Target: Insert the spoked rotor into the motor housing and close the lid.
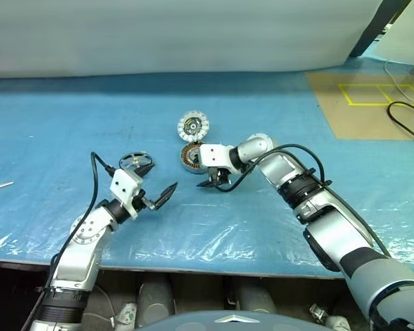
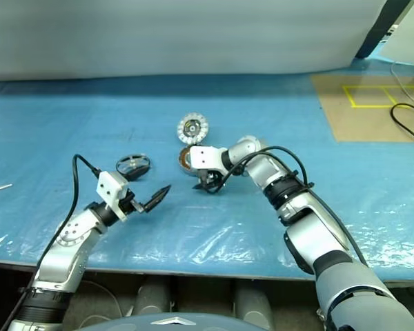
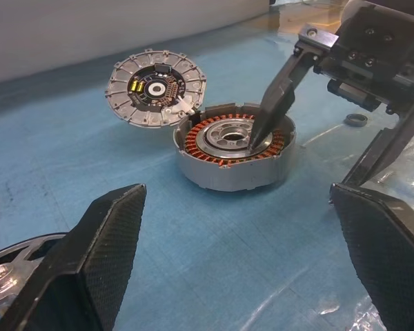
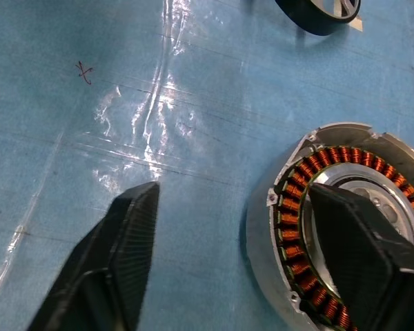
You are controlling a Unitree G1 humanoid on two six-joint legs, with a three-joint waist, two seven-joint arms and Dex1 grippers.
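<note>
On blue mat: squat silver motor housing w/ copper windings (image 3: 234, 153), mid-table
R gripper (image 1: 214, 181): jaws apart, straddling housing wall, 1 finger inside
L gripper (image 1: 157, 183): open, empty
Dark spoked rotor (image 1: 134, 162): just behind L gripper
Risk: finger may scrape windings, housing tips

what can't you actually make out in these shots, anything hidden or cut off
- Motor housing: right wrist view, its far side runs off the edge, and a finger of the right gripper covers part of the hub.
- Spoked rotor: left wrist view, mostly behind a finger of the left gripper and cut by the edge.
- Lid: head views, too small to read its centre.
</note>
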